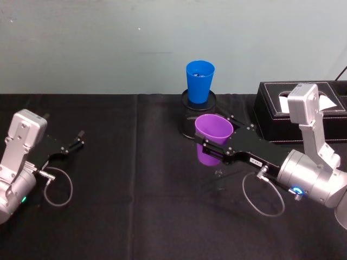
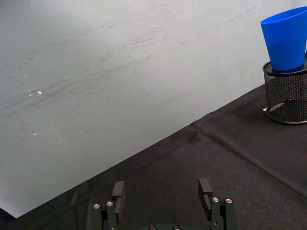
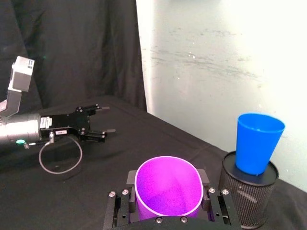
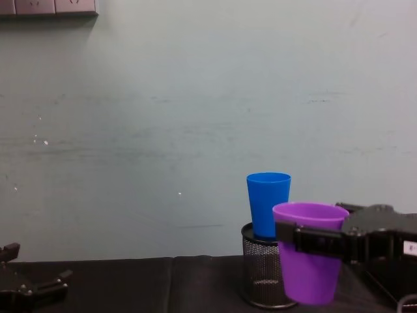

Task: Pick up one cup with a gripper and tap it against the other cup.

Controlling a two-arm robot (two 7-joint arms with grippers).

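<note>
The purple cup (image 1: 214, 129) hangs upright above the black table, and my right gripper (image 1: 214, 136) is shut on it, one finger on each side below the rim. From the right wrist I look down into the purple cup (image 3: 168, 187) held in that gripper (image 3: 168, 192). The blue cup (image 1: 199, 81) stands upright on an upturned black wire-mesh pen holder (image 1: 187, 111) just behind, with a small gap to the purple cup (image 4: 306, 277). The blue cup (image 4: 268, 203) rises a little higher. My left gripper (image 1: 76, 142) rests open at the far left, holding nothing.
A black tissue box (image 1: 271, 108) sits at the back right, close to my right arm. A pale wall runs behind the table's far edge. A cable loop hangs under each wrist. Black cloth lies between the two arms.
</note>
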